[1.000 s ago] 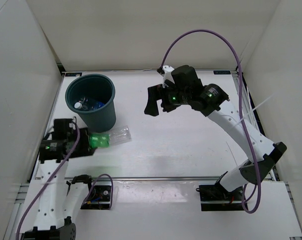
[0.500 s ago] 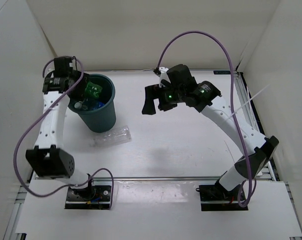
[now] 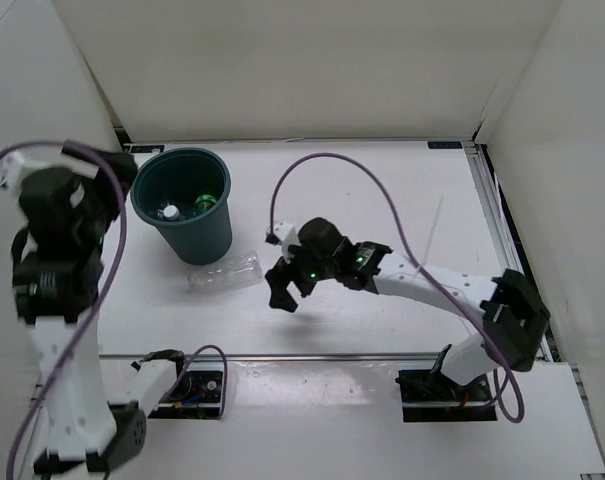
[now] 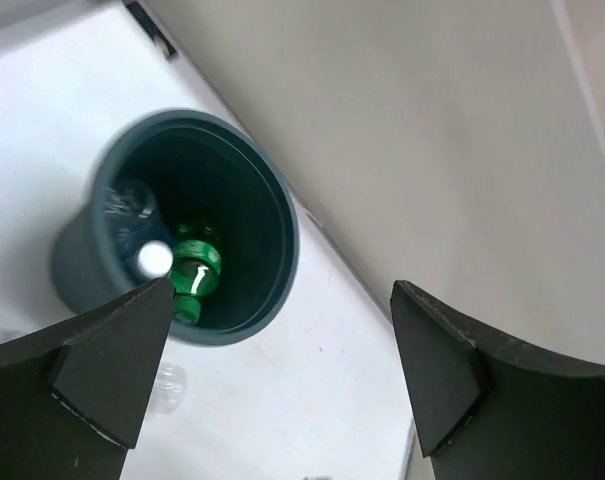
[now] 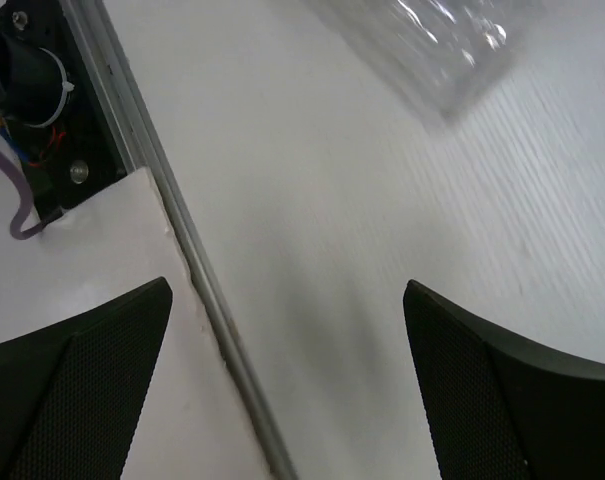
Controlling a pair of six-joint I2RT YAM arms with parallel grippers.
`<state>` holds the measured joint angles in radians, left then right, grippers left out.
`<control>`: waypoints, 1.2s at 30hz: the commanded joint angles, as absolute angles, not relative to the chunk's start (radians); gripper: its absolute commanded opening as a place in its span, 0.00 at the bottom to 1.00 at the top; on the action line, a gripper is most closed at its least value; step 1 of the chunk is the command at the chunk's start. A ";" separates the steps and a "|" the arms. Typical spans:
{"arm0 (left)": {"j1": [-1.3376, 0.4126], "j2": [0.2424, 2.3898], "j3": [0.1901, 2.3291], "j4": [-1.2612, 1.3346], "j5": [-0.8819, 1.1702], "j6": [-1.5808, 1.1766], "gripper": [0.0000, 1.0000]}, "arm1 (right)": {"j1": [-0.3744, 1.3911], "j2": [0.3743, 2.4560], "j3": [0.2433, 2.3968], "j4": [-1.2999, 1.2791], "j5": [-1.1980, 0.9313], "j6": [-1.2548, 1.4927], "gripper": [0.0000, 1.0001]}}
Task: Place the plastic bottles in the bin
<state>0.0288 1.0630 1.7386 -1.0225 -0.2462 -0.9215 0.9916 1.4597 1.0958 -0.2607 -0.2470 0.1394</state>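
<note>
One bin (image 3: 204,238): round, tapered, smooth dark teal-green plastic with a rolled rim. It stands upright at the far left of the white table (image 3: 382,200). Contents: a green bottle (image 4: 194,272) and a bluish bottle with a white cap (image 4: 154,259).
One clear bottle (image 3: 225,273): crinkled transparent plastic, lying just beside the bin's near side.
The left gripper (image 4: 282,290): raised, fingers spread, empty.
The right gripper (image 3: 282,290): near the clear bottle, fingers spread, empty.
</note>
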 commanded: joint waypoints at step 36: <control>0.026 0.876 1.572 -1.414 -0.278 -0.652 1.00 | 1.068 2.082 1.293 0.276 -0.305 -0.118 0.98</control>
<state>0.0288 0.9066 1.5894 -1.3399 -0.2604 -0.6655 1.0454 2.1330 1.3582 0.2840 -0.2909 -0.1490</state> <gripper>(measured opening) 0.998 0.976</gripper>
